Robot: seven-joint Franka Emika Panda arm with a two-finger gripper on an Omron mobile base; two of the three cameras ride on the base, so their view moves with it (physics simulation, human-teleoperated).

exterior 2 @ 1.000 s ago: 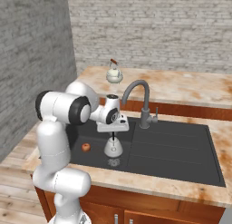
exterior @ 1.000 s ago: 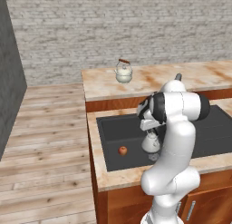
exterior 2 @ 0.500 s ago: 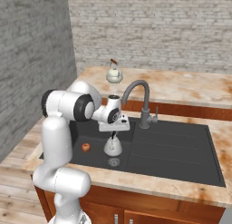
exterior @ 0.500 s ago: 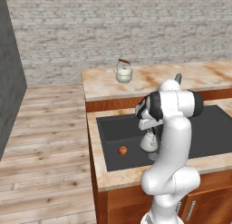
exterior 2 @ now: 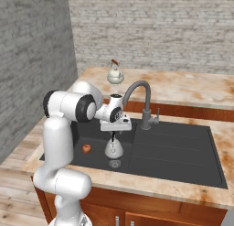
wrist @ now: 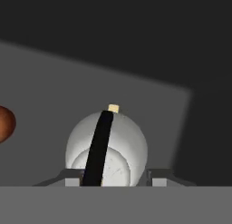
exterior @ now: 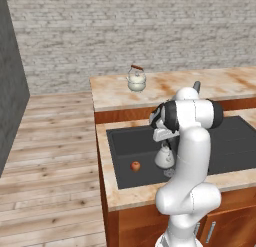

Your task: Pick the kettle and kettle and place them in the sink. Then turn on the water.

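Squat silvery kettle (wrist: 107, 146) — black arched handle — in matte black sink (exterior 2: 183, 152), gripper (wrist: 110, 177) fingers spread apart

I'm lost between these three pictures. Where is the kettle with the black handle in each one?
Left base view: black-handled kettle in the sink, lower middle, partly behind the white arm.
Right base view: same kettle, left basin, just left of centre, under the gripper.
Hand view: kettle seen from above, bottom centre.
Shared landmark: the red apple beside it.
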